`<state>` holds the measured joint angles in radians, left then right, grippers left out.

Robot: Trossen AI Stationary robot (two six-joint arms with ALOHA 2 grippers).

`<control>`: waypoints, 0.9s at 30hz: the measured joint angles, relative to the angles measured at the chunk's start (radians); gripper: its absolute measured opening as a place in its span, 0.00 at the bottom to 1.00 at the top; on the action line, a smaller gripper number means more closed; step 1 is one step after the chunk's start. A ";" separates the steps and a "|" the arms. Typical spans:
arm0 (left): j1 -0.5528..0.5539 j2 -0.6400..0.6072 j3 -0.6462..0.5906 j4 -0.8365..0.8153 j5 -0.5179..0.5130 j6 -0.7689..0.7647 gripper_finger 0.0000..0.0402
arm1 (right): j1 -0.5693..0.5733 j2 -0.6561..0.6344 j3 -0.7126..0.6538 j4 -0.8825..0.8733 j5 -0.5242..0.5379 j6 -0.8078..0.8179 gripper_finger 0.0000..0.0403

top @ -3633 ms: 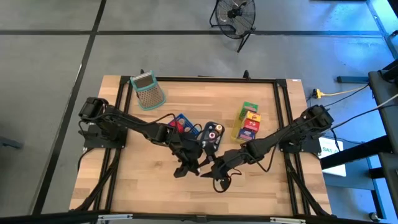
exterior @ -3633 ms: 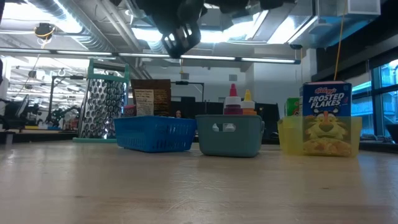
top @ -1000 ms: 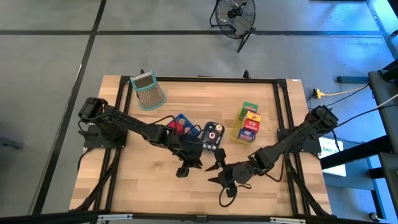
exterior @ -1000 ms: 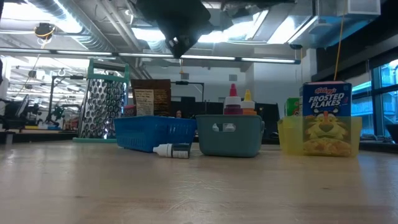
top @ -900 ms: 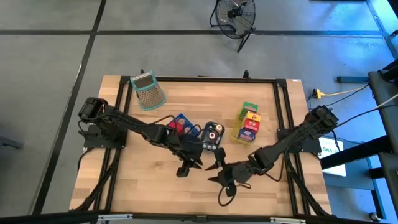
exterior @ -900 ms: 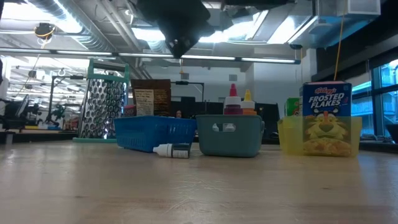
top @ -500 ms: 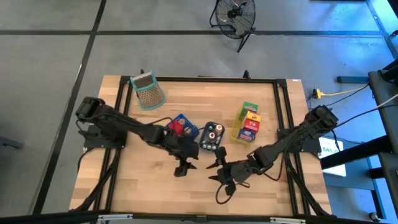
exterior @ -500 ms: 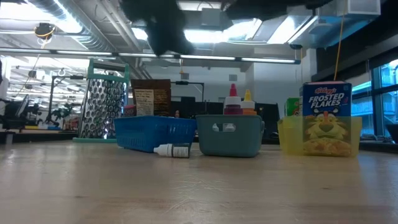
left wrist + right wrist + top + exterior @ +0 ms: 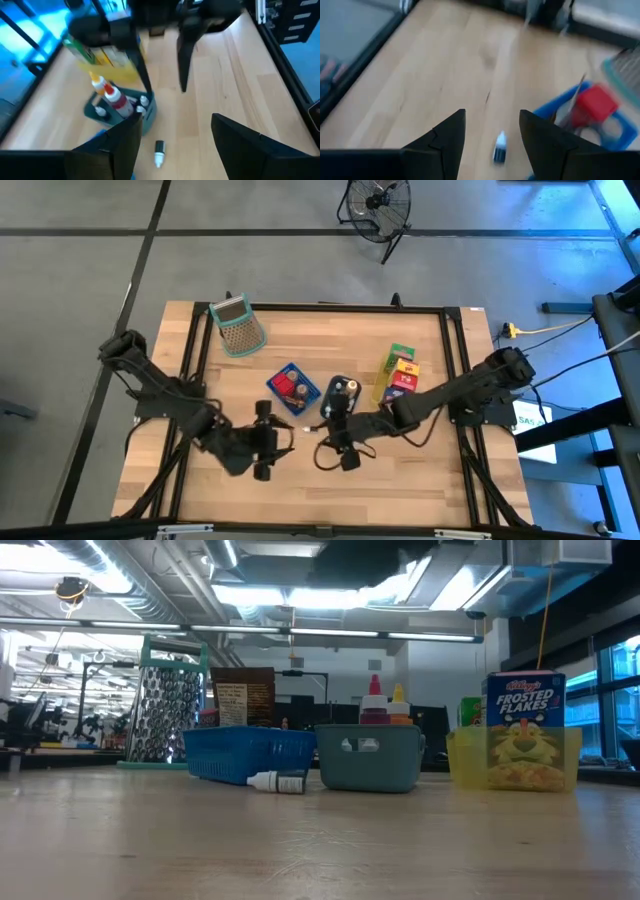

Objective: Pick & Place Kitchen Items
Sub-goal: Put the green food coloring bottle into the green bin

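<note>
A small white-capped bottle (image 9: 277, 781) lies on its side on the table, just in front of the blue basket (image 9: 292, 387) and the teal tray (image 9: 340, 395). It shows in the left wrist view (image 9: 159, 152) and the right wrist view (image 9: 499, 146). My left gripper (image 9: 275, 445) hangs open above the table, left of the bottle, with nothing between its fingers (image 9: 125, 145). My right gripper (image 9: 325, 448) hangs open on the bottle's right and points toward it; its fingers (image 9: 445, 137) are empty. The teal tray holds little bottles (image 9: 112, 95).
A yellow tray (image 9: 398, 378) with boxes, among them a cereal box (image 9: 525, 735), stands at the right. A metal grater (image 9: 238, 325) stands at the far left. The blue basket holds a red item (image 9: 592, 105). The near half of the table is bare wood.
My left gripper has swung away from the bottle toward the table's left and has risen out of the low view. My right gripper has gone a little toward the far edge, closer to the bottle. The bottle has been set down on the table.
</note>
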<state>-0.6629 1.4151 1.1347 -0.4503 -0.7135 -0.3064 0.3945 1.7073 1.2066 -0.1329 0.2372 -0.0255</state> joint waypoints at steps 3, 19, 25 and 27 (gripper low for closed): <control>-0.053 -0.002 0.000 -0.031 -0.091 -0.009 0.60 | -0.038 0.051 0.035 -0.008 -0.088 0.025 0.47; -0.166 0.003 -0.001 -0.289 -0.253 -0.344 0.60 | -0.094 0.366 0.370 -0.346 -0.163 -0.009 0.45; -0.191 0.021 -0.001 -0.286 -0.290 -0.350 0.61 | -0.124 0.413 0.395 -0.358 -0.188 -0.016 0.42; -0.197 0.027 -0.002 -0.289 -0.291 -0.352 0.60 | -0.136 0.417 0.395 -0.366 -0.188 -0.014 0.42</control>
<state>-0.8598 1.4419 1.1332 -0.7391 -1.0048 -0.6587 0.2588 2.1243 1.6016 -0.4986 0.0496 -0.0394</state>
